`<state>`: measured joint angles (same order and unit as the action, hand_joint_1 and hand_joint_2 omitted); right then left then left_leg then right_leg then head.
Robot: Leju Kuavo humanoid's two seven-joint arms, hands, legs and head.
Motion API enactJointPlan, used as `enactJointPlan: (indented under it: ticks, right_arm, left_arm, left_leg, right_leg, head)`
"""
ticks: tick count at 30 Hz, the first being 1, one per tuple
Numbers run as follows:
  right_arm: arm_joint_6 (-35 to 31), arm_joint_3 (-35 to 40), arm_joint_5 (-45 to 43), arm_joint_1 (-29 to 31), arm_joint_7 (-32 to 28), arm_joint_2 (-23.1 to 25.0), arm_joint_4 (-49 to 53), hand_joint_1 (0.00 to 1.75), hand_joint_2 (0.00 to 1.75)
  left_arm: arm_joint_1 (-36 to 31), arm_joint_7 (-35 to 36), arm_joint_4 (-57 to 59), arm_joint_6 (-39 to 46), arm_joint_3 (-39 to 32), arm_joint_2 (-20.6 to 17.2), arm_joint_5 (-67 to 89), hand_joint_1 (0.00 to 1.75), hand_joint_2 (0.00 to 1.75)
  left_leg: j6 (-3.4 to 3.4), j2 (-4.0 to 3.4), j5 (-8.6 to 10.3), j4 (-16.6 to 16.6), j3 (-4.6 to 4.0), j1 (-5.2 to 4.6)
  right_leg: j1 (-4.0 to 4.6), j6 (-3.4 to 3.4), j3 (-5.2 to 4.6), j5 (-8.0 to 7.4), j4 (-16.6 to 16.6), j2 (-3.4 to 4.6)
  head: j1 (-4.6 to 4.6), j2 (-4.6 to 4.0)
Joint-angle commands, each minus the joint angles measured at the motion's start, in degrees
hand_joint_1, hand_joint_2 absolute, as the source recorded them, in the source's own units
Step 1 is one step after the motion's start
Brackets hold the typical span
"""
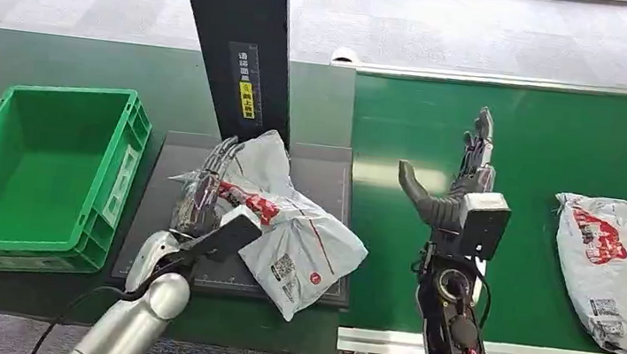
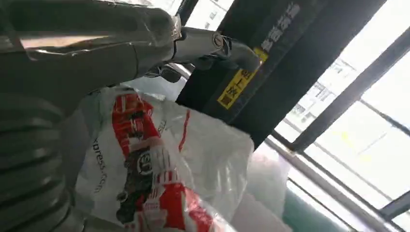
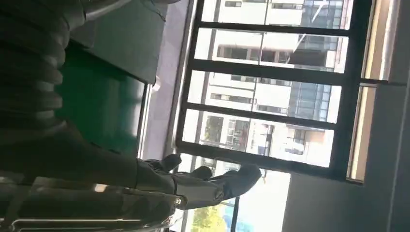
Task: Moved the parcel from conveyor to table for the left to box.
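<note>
- My left hand point(image 1: 206, 187) is nearest me, lying on the grey poly mailer parcel point(image 1: 291, 223) with its fingers draped over the bag's left end; from the left wrist view I judge it resting open on the bag, not gripping it.
- That parcel sits on the dark mat point(image 1: 329, 165) on the table, just right of the green crate point(image 1: 43, 173), below the black post point(image 1: 237, 35).
- I judge the bag light, soft and slippery; a bunched fold should hold best.
- My right hand point(image 1: 456, 189) stands above the green conveyor point(image 1: 528, 139), fingers spread, holding nothing.
- A second mailer point(image 1: 611, 269) lies on the belt, well apart.
</note>
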<state>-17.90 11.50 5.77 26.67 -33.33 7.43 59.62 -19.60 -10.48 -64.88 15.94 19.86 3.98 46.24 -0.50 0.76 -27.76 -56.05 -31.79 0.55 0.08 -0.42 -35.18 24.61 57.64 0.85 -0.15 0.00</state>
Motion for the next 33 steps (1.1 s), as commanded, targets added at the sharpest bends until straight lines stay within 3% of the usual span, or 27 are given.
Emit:
enactJointPlan:
  ticks: [1,5,16,17,18,19,21,26,33]
  right_arm:
    - [1.89,-0.42,0.00,-0.52,1.01,-1.16,-1.40,0.00,1.75]
    - [2.55,0.29,0.56,-0.77,1.42,-0.80,-1.43,0.00,1.75]
    - [4.98,0.86,2.02,1.11,3.40,-0.07,-4.84,0.00,1.75]
    - [5.01,0.81,2.07,1.07,3.49,-0.10,-4.79,0.00,1.75]
    - [5.25,0.70,2.06,0.94,3.92,-0.16,-4.81,0.00,1.75]
    - [5.52,0.57,1.86,0.93,4.45,-0.19,-5.11,0.00,1.75]
    - [10.02,-0.51,-1.19,1.52,8.23,-0.40,-8.84,0.00,1.75]
    - [20.44,-2.01,-8.40,4.91,10.90,-0.29,-19.95,0.00,1.75]
    - [19.77,-0.61,-8.79,7.41,10.86,0.38,-23.36,0.00,1.75]
  left_arm:
    - [-6.70,7.21,18.21,-4.02,6.47,-0.73,12.45,0.00,1.75]
    - [-7.06,5.71,19.56,-5.68,5.50,0.72,12.84,0.00,1.75]
    - [-7.03,6.93,21.38,-10.62,5.39,0.41,15.93,0.00,1.75]
    - [-7.05,6.93,21.26,-10.44,5.34,0.42,16.10,0.37,1.75]
    - [-6.68,6.69,20.46,-8.80,4.83,0.50,16.17,1.34,1.75]
    - [-6.48,6.54,19.93,-7.81,4.41,0.58,15.95,1.69,1.75]
    - [-5.79,5.18,17.57,-3.44,2.93,0.92,14.50,1.75,1.75]
    - [-4.92,2.37,13.25,1.53,1.08,1.20,9.72,1.75,1.75]
    - [-3.23,-0.36,9.33,7.96,-1.08,1.95,5.78,1.75,1.75]
  left_leg:
    - [0.00,0.09,0.04,0.12,0.17,-0.02]
    - [0.00,0.06,0.02,0.13,0.20,-0.02]
    - [0.01,-0.06,0.01,0.08,0.16,-0.04]
    - [0.01,-0.01,0.01,0.08,0.18,-0.04]
    - [0.01,-0.10,0.06,0.23,0.31,-0.05]
    - [0.01,-0.01,0.01,0.09,0.25,-0.04]
    - [0.01,-0.03,0.01,0.09,0.29,-0.03]
    - [0.02,-0.06,0.02,0.11,0.30,-0.02]
    - [0.01,-0.08,-0.02,0.05,0.23,-0.03]
  right_leg:
    - [-0.02,0.04,0.20,0.01,-0.10,-0.18]
    - [-0.01,0.05,0.22,0.03,-0.11,-0.20]
    - [-0.04,0.04,0.18,-0.01,-0.04,-0.02]
    - [-0.04,0.04,0.22,-0.01,-0.05,-0.02]
    - [-0.05,0.08,0.33,-0.07,-0.19,-0.03]
    - [-0.05,0.04,0.30,-0.01,-0.06,-0.01]
    - [-0.04,0.05,0.33,-0.02,-0.06,-0.02]
    - [-0.02,0.05,0.34,-0.05,-0.12,-0.01]
    - [-0.04,0.05,0.24,0.00,-0.03,0.03]
  head:
    - [0.00,0.00]
    - [-0.02,0.00]
    - [-0.02,0.00]
    - [0.00,0.00]
    - [0.00,0.00]
    - [0.00,0.00]
    - [0.00,0.00]
    - [-0.02,0.00]
    - [-0.02,0.00]
